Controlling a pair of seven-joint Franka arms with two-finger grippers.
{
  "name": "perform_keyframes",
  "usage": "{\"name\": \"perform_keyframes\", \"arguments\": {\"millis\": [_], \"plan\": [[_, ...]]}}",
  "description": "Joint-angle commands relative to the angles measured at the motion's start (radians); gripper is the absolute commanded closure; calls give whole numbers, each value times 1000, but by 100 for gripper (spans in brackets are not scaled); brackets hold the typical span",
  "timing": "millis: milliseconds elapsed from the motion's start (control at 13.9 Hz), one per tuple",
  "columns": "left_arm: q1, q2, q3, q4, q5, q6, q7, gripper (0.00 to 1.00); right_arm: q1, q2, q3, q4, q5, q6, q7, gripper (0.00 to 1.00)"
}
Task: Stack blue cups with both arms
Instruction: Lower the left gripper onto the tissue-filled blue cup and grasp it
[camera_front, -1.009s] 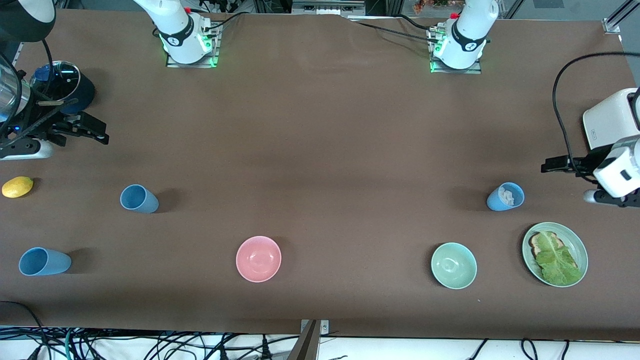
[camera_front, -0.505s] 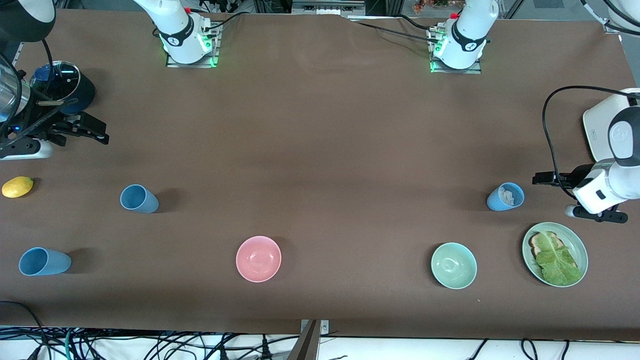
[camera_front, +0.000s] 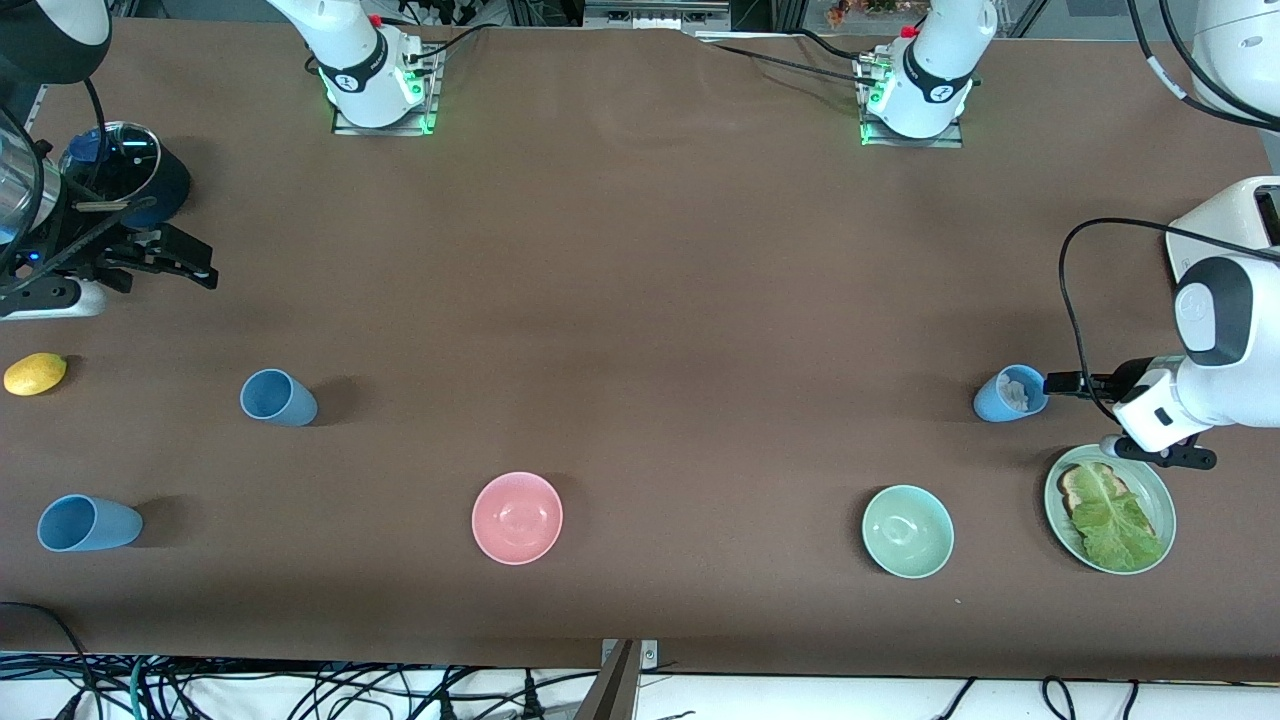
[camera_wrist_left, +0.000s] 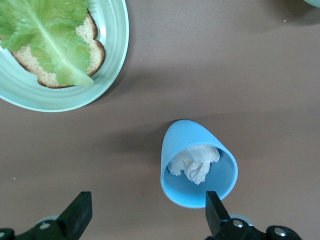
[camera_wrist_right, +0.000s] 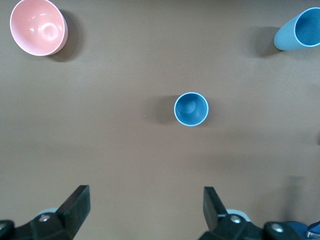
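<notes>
My left gripper (camera_wrist_left: 145, 220) spread wide, empty, beside a matte tapered cup (camera_front: 1010, 393) holding crumpled paper (camera_wrist_left: 194, 162), my right gripper (camera_wrist_right: 145, 210) wide open, empty, over another cup (camera_wrist_right: 191, 109).

arms: white jointed shells, black bands
left arm (camera_front: 1215, 340): grey round joint cap, looping black cable
bases: green lights, metal plates
fingers (camera_wrist_left: 214, 212): black, silver screws

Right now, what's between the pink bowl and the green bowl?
Nothing: bare table between the pink bowl and green bowl, in the front view.
</notes>
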Motion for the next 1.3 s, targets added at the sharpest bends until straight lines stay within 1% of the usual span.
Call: {"name": "perform_keyframes", "arguments": {"millis": [0,144,433,649,1009,1082,1154,1226], "plan": [[-8,-9,-2,-34,18,50,9,0,-2,2,1,18,16,-7,11,0],[-8,-16,-2,-80,18,105,9,0,-2,2,1,18,16,-7,11,0],[-10,-21,-2,-130,18,170,9,0,0,2,1,18,16,-7,11,0],[-11,-53,0,-202,18,234,9,0,0,2,1,18,16,-7,11,0],[-11,-55,0,-261,18,328,9,0,0,2,1,18,16,-7,11,0],[-11,-55,0,-264,17,331,10,3,0,2,1,18,16,-7,9,0],[-8,-56,0,-264,18,328,23,24,0,2,1,18,16,-7,11,0],[-7,-59,0,-264,18,321,24,51,-2,2,1,18,16,-7,11,0]]}}
